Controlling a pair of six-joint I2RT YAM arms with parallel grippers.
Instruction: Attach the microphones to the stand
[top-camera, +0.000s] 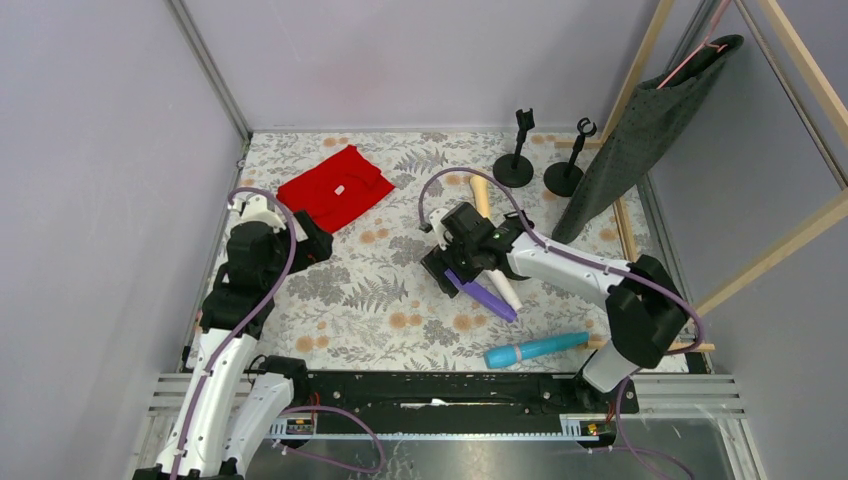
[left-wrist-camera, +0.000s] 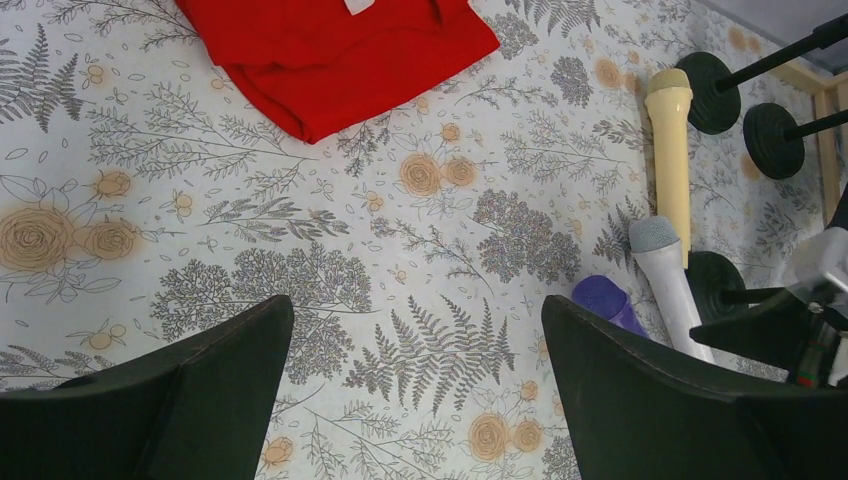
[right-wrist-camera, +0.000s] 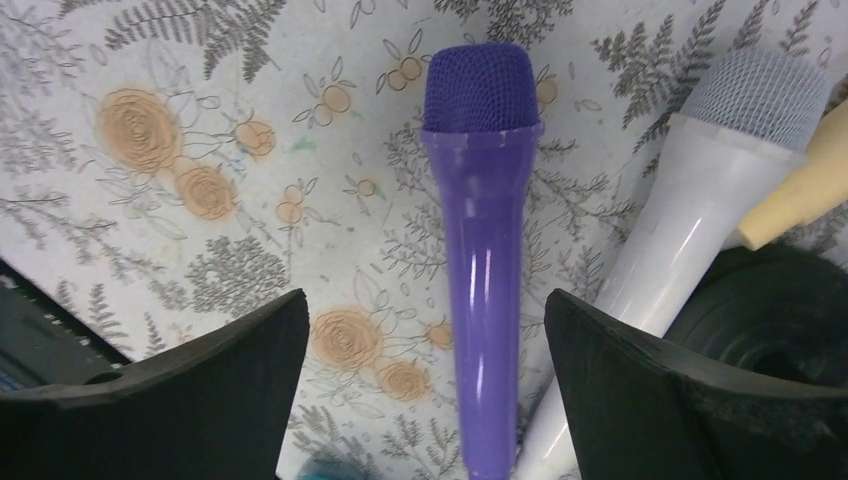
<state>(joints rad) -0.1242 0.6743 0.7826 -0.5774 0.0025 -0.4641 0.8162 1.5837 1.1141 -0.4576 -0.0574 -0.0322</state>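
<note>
The purple microphone (right-wrist-camera: 485, 250) lies flat on the floral table, between the open fingers of my right gripper (right-wrist-camera: 425, 300), which hovers just above it; it is not gripped. The white microphone (right-wrist-camera: 700, 180) lies right beside it, and the cream-yellow microphone (top-camera: 481, 195) lies just beyond. The light blue microphone (top-camera: 535, 348) lies near the front right. Two black stands (top-camera: 516, 150) (top-camera: 567, 165) stand upright at the back right. A third black round base (right-wrist-camera: 775, 320) sits beside the white microphone. My left gripper (left-wrist-camera: 417, 300) is open and empty above bare table.
A folded red cloth (top-camera: 335, 188) lies at the back left of the table. A grey cloth (top-camera: 650, 120) hangs on a wooden frame at the right, next to the stands. Grey walls close in the left and back.
</note>
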